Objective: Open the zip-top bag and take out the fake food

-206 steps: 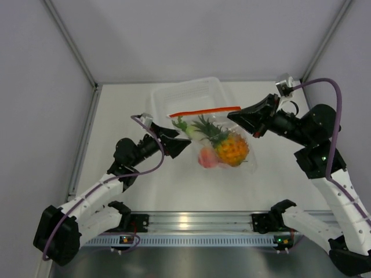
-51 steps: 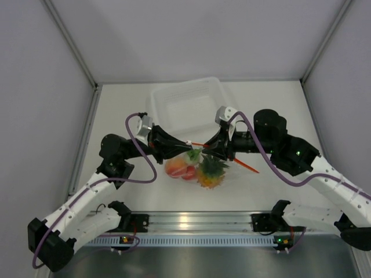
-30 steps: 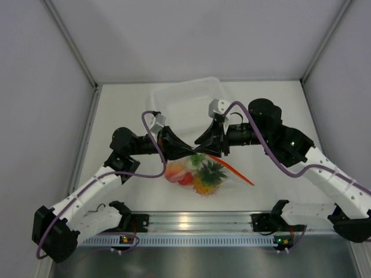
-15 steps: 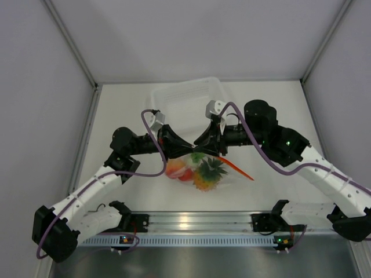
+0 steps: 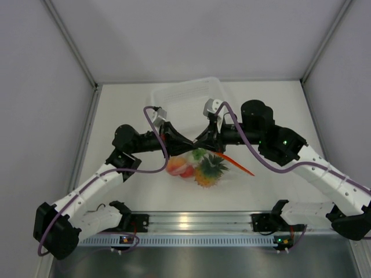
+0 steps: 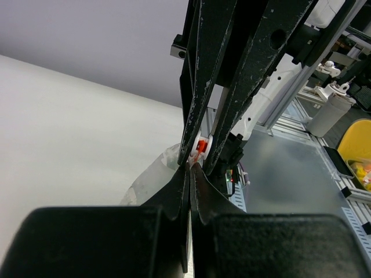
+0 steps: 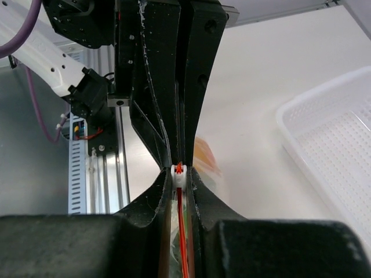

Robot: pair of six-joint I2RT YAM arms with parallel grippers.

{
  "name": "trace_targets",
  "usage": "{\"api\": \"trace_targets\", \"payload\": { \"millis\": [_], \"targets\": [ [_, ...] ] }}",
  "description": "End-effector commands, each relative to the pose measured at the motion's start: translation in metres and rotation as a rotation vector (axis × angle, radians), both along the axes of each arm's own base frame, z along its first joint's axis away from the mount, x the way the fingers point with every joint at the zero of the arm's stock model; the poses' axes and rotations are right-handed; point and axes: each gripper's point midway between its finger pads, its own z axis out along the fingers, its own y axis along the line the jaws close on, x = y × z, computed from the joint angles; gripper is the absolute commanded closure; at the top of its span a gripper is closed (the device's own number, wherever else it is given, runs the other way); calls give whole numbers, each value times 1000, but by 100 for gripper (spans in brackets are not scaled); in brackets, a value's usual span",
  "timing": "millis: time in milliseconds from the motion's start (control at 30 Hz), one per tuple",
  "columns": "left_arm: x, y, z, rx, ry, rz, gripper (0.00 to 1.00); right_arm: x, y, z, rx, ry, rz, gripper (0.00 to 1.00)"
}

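Right claw narrowed onto zip-top bag, left claw clamped on it (white table, grey walls)

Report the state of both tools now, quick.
Left tool: closed, pinching the zip-top bag at its top edge.
Right tool: closed on the zip-top bag at its zip.

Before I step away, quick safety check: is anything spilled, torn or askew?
Nothing spilled; the food sits inside the bag. The bag looks odd: bunched between the left pincer and right pincer, zip strip slanting off rightward.
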Motion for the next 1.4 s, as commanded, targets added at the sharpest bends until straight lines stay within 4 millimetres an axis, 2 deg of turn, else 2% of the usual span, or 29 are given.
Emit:
{"api": "trace_targets", "payload": {
  "millis": [0,100,167,267,400,600,700,767,833,867,967,1067,1233,1300,1367],
  "targets": [
    [-9,3,33,-71,-104,-11,100,6,6,16,32,-52,-18,94],
    [-10,4,33,-70,-109,-13,100,9,6,15,29,-54,-26,96],
    [-8,4,33,-75,-110,2,100,10,6,12,22,-53,-30,100],
    [3,7,38,-103,-104,88,100,11,1,3,-8,-54,-45,100],
    [18,18,48,-154,-84,217,100,14,-11,-14,-39,-54,-91,100],
    [25,30,62,-215,-58,307,100,25,-29,-32,-65,-39,-155,100],
    [36,41,68,-252,-34,401,100,35,-38,-36,-71,-30,-196,100],
    [55,51,67,-258,7,522,100,37,-41,-39,-78,-18,-212,100],
    [74,60,54,-221,77,633,100,38,-44,-42,-85,-4,-225,100],
    [90,72,53,-236,112,740,100,37,-45,-45,-90,6,-226,100],
    [110,91,39,-235,191,882,100,35,-49,-55,-106,32,-235,100],
    [122,108,25,-251,260,980,100,34,-56,-59,-114,46,-264,100],
    [139,147,-1,-303,385,1205,100,25,-68,-73,-158,117,-295,100],
    [141,164,-15,-322,426,1288,100,18,-74,-78,-174,142,-298,100],
    [140,172,-25,-330,446,1326,100,12,-81,-80,-180,148,-307,100]
  ]
}}
